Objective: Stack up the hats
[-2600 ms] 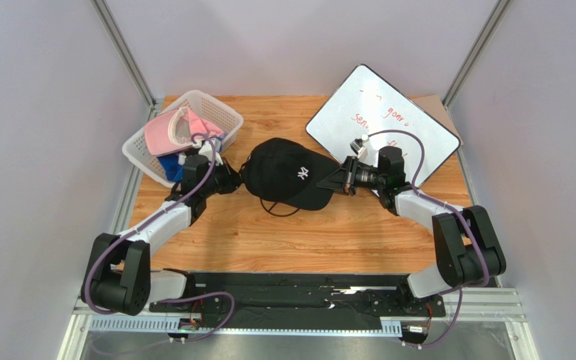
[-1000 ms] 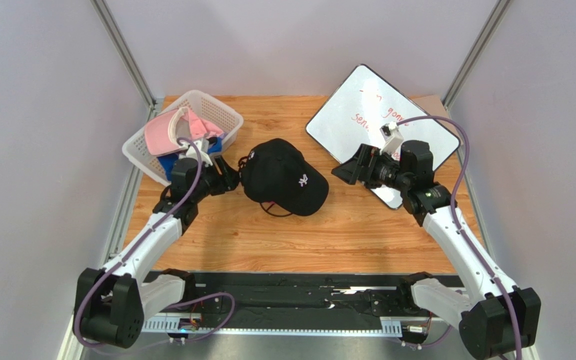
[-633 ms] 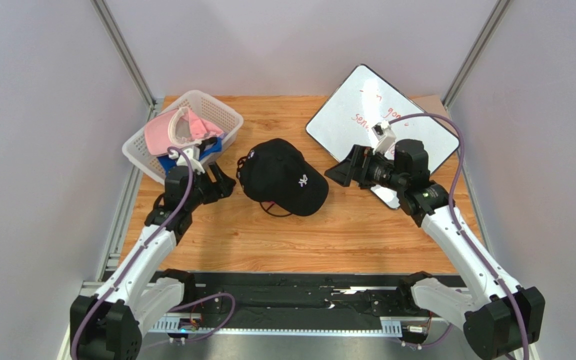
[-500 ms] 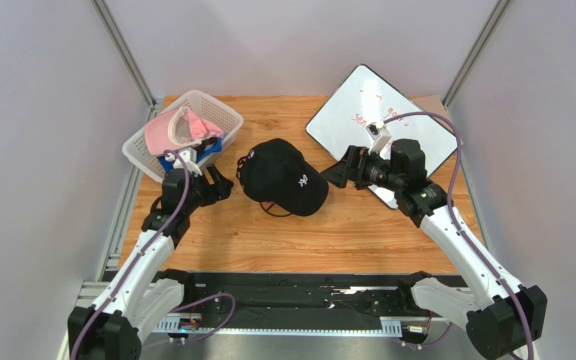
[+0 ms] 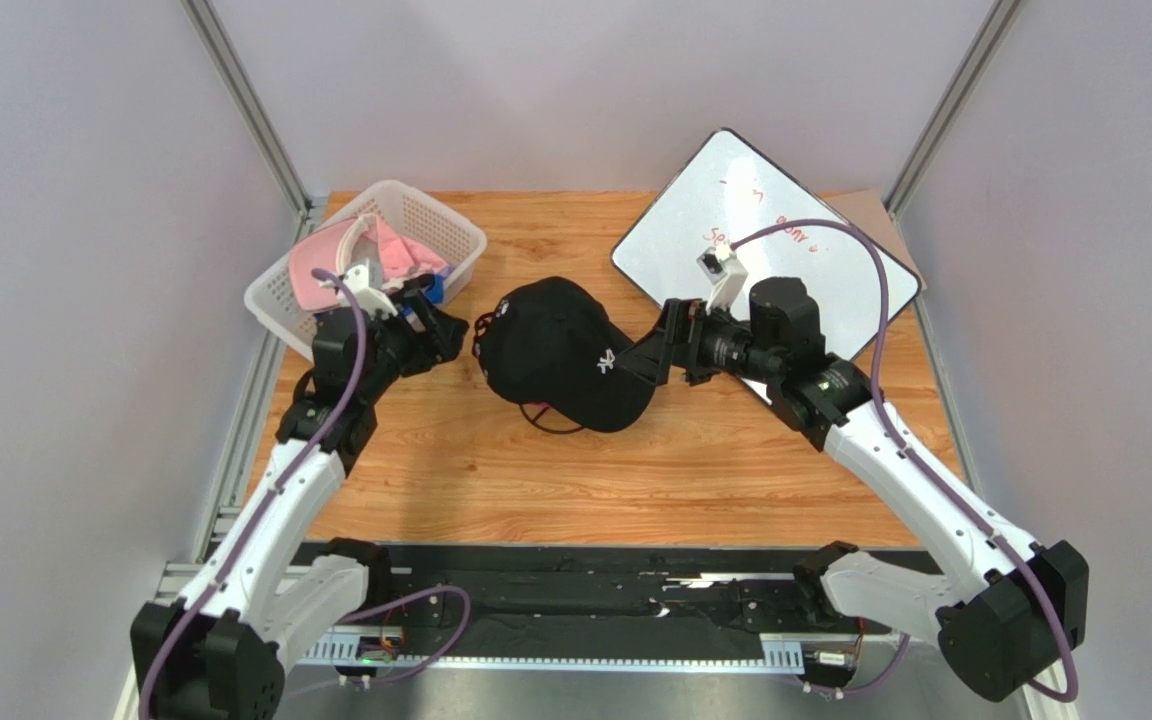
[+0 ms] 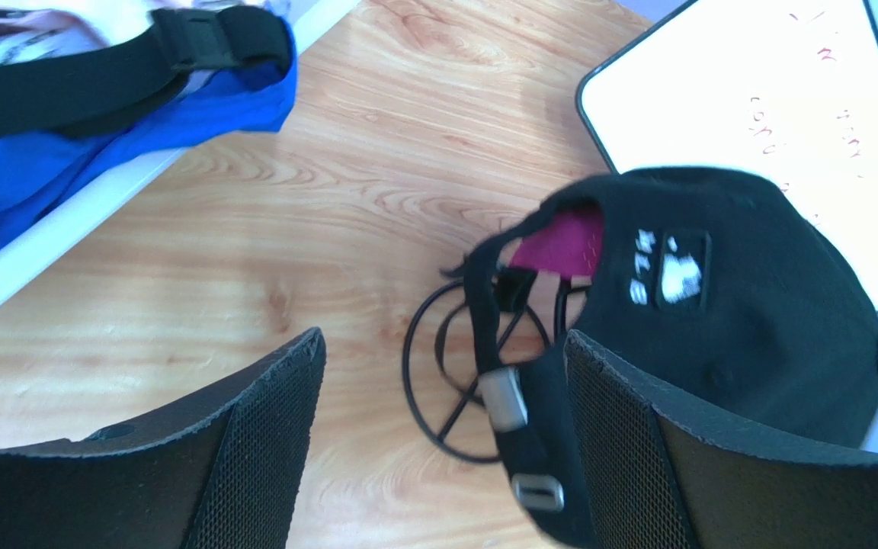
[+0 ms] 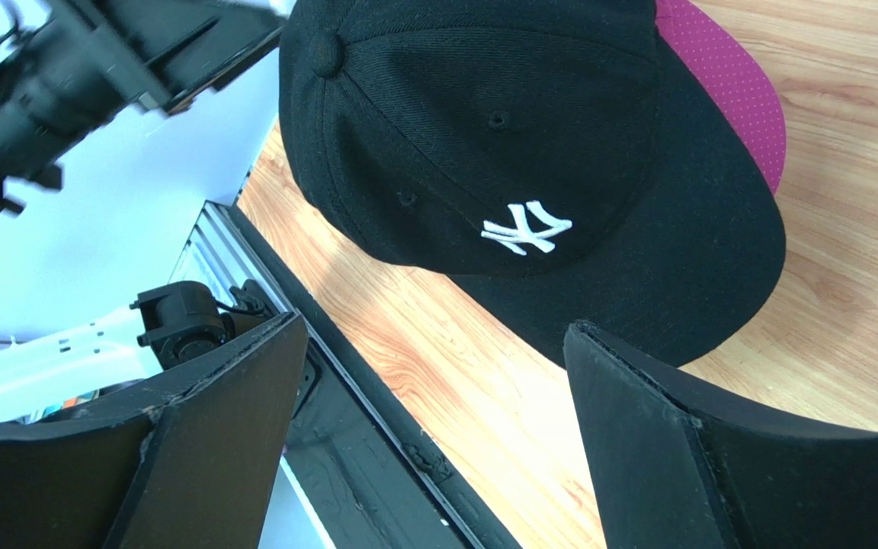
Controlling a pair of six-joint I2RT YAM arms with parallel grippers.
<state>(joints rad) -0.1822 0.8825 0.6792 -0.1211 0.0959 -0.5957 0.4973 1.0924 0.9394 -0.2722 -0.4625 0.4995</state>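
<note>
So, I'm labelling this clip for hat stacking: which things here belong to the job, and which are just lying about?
Job: black NY cap, magenta cap under it, pink cap, blue cap.

Lying about: white basket holding the pink and blue ones, whiteboard, wire stand under the black one.

The table (image 5: pixel 537 465) had a top of light-brown wood with a clear grain. Behind it stood a plain back wall (image 5: pixel 597 90) of pale grey-lilac colour. A similar left wall (image 5: pixel 71 300) and right wall (image 5: pixel 1093 300) closed the sides. An aluminium left post (image 5: pixel 244 105) and right post (image 5: pixel 950 105) rose at the far corners. A whiteboard (image 5: pixel 740 188) with faint red writing lay at the far right, over brown cardboard (image 5: pixel 875 210). The light was soft and even.
</note>
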